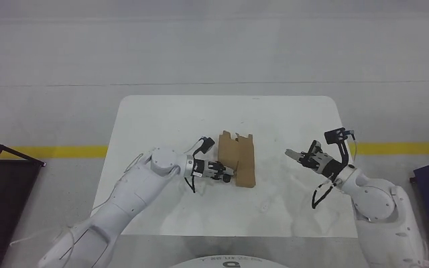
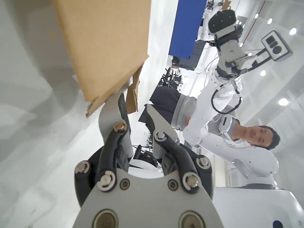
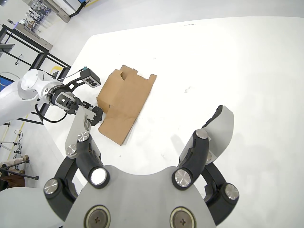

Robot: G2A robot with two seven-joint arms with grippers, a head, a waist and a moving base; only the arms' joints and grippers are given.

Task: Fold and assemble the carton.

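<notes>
Two fingers of my left gripper (image 2: 134, 102) stand slightly apart in the left wrist view. A small loose flap of the flat brown cardboard carton (image 2: 102, 29) sits between them, unpinched. One finger (image 2: 120, 105) touches the carton's ragged corner from beneath, a contact the other views do not reveal.

From above, the carton lies near the middle of the white rounded-corner table (image 1: 167, 127), its long side running up the frame and its notched flaps at the upper end. The left gripper sits at its left edge, toward the lower end.

The right wrist view adds a crease running along the carton's length.

Farther right in the top view, my right gripper (image 1: 291, 154) hangs over bare table, well apart from the carton. Its fingers are spread wide and hold nothing.
</notes>
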